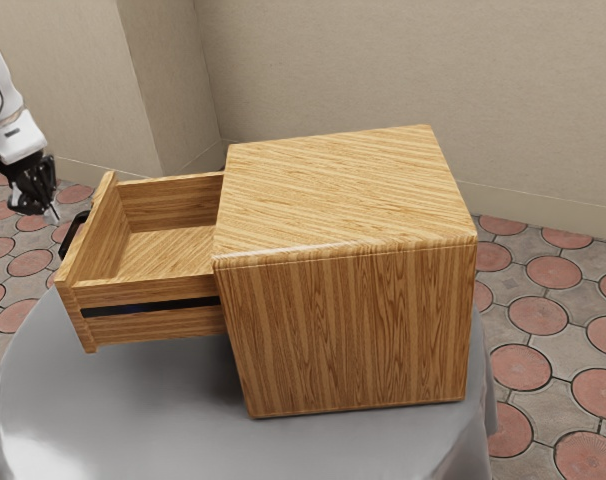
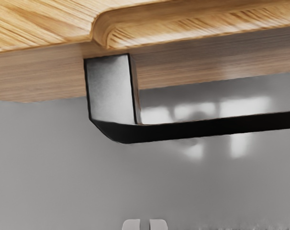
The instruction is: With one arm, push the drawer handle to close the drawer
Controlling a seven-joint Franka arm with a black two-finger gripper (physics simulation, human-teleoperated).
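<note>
At the exterior view's upper left, the black gripper points down, its fingers close together, just outside the drawer's front and apart from the handle. In the wrist view the tips of the gripper show at the lower edge, with a narrow slit between them. The wooden drawer stands far out of its cabinet toward the exterior view's left. On its front is a black bar handle. From above, the handle shows with one squared post joined to the drawer front.
The cabinet stands on a round grey table, and the drawer's front reaches out near the table's edge on the arm's side. Beige walls rise behind, over a floor of red round tiles. The drawer's inside holds nothing visible.
</note>
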